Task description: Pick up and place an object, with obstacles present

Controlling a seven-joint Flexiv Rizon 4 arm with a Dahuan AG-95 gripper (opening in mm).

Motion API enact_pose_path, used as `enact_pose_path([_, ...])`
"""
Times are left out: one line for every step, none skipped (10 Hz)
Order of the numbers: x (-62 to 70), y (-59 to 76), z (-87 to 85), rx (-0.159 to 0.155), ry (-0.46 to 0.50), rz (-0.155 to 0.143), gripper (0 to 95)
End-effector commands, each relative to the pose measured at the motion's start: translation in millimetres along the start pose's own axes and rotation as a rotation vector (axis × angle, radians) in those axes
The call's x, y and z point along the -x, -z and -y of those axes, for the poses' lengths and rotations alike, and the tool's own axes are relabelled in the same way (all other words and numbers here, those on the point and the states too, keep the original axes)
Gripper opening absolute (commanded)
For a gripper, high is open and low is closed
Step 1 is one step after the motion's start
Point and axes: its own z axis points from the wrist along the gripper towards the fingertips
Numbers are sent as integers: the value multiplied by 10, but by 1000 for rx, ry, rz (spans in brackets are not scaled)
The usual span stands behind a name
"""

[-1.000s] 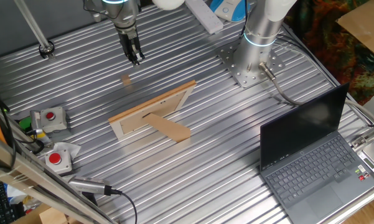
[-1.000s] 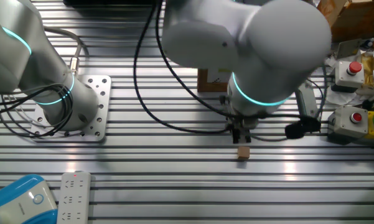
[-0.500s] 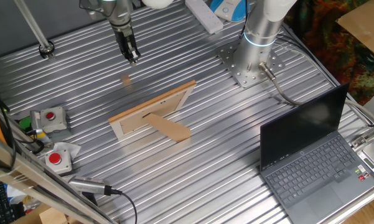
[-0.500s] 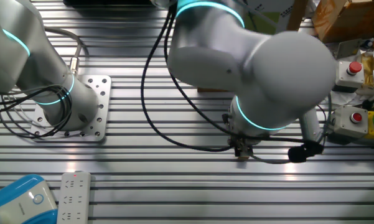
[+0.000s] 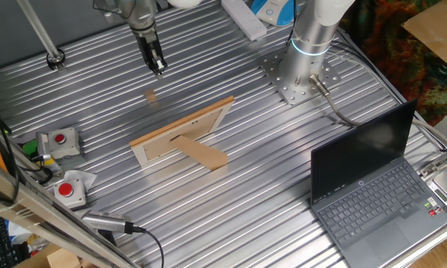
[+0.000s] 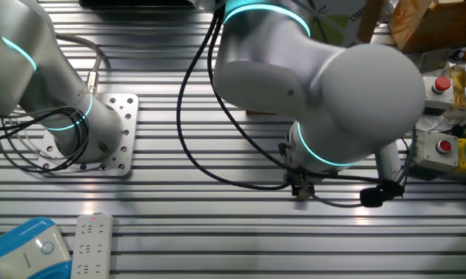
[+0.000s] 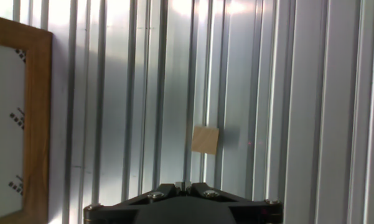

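The tiny tan wooden block (image 5: 151, 95) lies alone on the ribbed metal table (image 5: 268, 141), behind the picture frame. In the hand view the block (image 7: 206, 139) sits just ahead of my fingers. My gripper (image 5: 158, 71) hangs above the table, a little behind and to the right of the block, with its jaws shut and nothing between them (image 7: 182, 185). The light-wood picture frame (image 5: 182, 134) stands propped on its brown flap (image 5: 204, 155); its edge shows at the left of the hand view (image 7: 40, 118). In the other fixed view my arm partly hides the block.
An open dark grey laptop (image 5: 372, 186) stands at the front right. Two red button boxes (image 5: 59, 138) (image 5: 65, 190) sit at the left edge. The arm's base (image 5: 301, 74) is bolted at the back, and a white power strip (image 6: 93, 232) lies near it.
My gripper has barely moved. The block and the picture frame have not moved.
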Motion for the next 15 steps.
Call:
enact_pose_path([13,-8,7,29,-8,-1,0])
enact_pose_path([13,-7,8,37,-17,-2,0])
enact_pose_path([13,-7,8,36,-33,-2,0])
enact_pose_path([13,-7,8,34,-49,1,0])
enact_pose_path([13,-7,8,25,-64,0,0])
enact_pose_path([13,-7,8,24,-80,0,0])
enact_pose_path([13,-7,8,26,-86,-5,0])
enact_pose_path([13,-7,8,24,-90,-19,0])
enact_pose_path([13,-7,8,22,-94,-51,0])
enact_pose_path([13,-7,8,22,-104,-75,0])
enact_pose_path([13,-7,8,21,-117,-88,0])
enact_pose_path([13,-7,8,24,-135,-94,0])
enact_pose_path([13,-7,8,18,-151,-94,0])
enact_pose_path([13,-7,8,10,-161,-93,0])
enact_pose_path([13,-7,8,6,-173,-93,0])
